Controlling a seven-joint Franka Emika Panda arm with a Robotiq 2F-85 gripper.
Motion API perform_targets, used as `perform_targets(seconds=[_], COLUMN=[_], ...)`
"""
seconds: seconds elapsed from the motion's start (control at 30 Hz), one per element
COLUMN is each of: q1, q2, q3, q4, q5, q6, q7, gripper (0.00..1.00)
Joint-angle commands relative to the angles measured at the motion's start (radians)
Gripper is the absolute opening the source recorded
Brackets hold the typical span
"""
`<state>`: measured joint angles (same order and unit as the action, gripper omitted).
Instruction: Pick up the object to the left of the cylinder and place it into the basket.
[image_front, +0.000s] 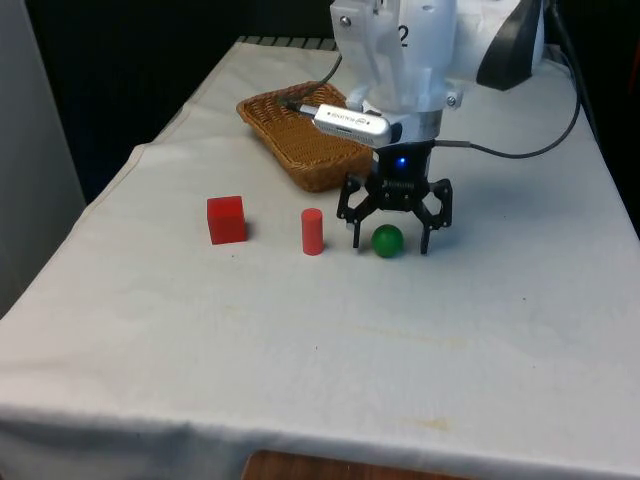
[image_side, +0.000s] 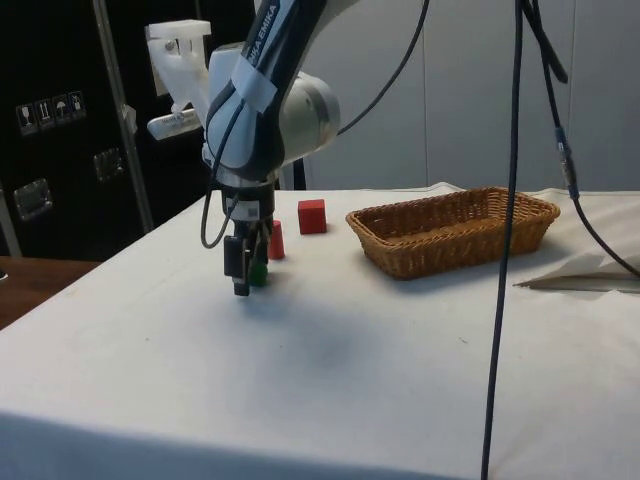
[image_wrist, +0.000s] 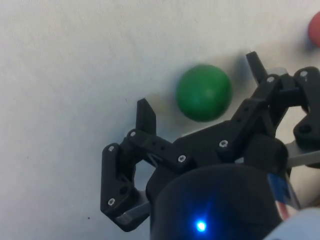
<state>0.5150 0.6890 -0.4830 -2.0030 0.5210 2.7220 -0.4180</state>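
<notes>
A green ball (image_front: 387, 240) lies on the white cloth, just to the front view's right of an upright red cylinder (image_front: 312, 231). My gripper (image_front: 391, 243) stands open over the ball, one finger on each side of it and neither touching; the wrist view shows the green ball (image_wrist: 204, 92) between the spread fingertips (image_wrist: 146, 113). A red cube (image_front: 226, 219) rests further to the front view's left of the cylinder. The wicker basket (image_front: 266, 119) sits behind, toward the robot. In the side view the gripper (image_side: 244, 272) hangs low at the green ball (image_side: 259, 273), with the red cylinder (image_side: 276, 240) behind.
The basket (image_side: 520, 229) lies at the side view's right with the red cube (image_side: 311, 216) to its left. A black cable (image_front: 545, 140) hangs over the table at the front view's right. The table's near edge runs along the front view's bottom.
</notes>
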Motion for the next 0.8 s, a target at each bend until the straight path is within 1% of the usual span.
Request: perform_targets(seconds=[0.0, 0.03, 0.17, 0.23, 0.27, 0.3, 0.53, 0.77], q1=[0.0, -0.013, -0.007, -0.006, 0.0, -0.005, 0.0, 0.0], q2=[0.003, 0.002, 0.004, 0.004, 0.006, 0.005, 0.006, 0.004], q3=[0.0, 0.017, 0.01, 0.008, 0.0, 0.007, 0.0, 0.0], q4=[0.002, 0.006, 0.005, 0.005, 0.005, 0.005, 0.005, 0.003], q5=[0.002, 0.016, 0.011, 0.01, 0.003, 0.009, 0.003, 0.003], q6=[0.001, 0.013, 0.006, 0.005, 0.001, 0.004, 0.0, 0.002], q7=[-0.002, -0.016, -0.01, -0.008, -0.002, -0.007, -0.002, -0.003], gripper=[1.0, 1.0, 1.0, 1.0, 1.0, 1.0, 1.0, 1.0])
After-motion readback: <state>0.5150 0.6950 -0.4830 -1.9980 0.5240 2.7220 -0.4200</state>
